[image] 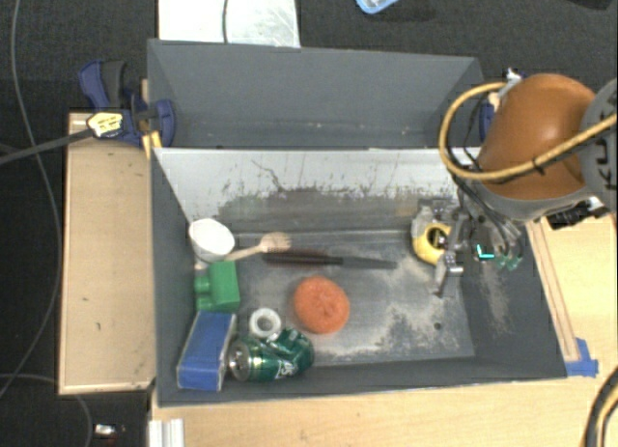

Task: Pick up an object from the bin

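Observation:
My gripper (446, 276) hangs low over the right side of the bin, just above the floor. A small yellow round thing (425, 243) lies right beside it, up and to the left, near the back wall; the gripper partly covers it. A knife with a dark handle (301, 258) lies across the middle, its blade end pointing toward the gripper. An orange round ball (321, 305) rests on the floor to the gripper's left.
At the left of the bin lie a white scoop (210, 237), a green block (217, 286), a blue box (205, 350), a small white roll (265, 321) and a crushed green can (273, 356). The arm's orange cover and cables rise over the bin's right rim.

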`<move>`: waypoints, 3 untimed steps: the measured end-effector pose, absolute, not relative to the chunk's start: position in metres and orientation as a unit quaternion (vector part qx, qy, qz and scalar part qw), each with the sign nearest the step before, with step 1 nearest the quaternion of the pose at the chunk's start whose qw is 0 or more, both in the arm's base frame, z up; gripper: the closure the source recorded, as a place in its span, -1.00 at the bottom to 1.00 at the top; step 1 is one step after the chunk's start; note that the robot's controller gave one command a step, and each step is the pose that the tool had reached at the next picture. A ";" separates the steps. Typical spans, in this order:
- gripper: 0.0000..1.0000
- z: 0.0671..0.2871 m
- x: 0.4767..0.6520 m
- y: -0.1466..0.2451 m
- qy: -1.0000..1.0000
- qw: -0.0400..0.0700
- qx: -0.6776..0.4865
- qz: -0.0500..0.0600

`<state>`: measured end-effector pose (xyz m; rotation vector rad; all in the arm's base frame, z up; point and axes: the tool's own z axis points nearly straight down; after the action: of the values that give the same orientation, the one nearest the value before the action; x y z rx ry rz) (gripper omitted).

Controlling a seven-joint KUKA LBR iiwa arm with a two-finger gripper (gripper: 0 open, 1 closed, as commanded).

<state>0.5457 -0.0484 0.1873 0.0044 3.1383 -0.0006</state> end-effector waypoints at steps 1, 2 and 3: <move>-1.00 0.187 0.546 -0.048 1.000 0.002 0.001 0.000; -1.00 0.187 0.546 -0.048 1.000 0.002 0.001 0.000; -1.00 0.187 0.546 -0.048 1.000 0.002 0.001 0.000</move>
<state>0.5457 -0.0484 0.1873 0.0025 3.1383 -0.0007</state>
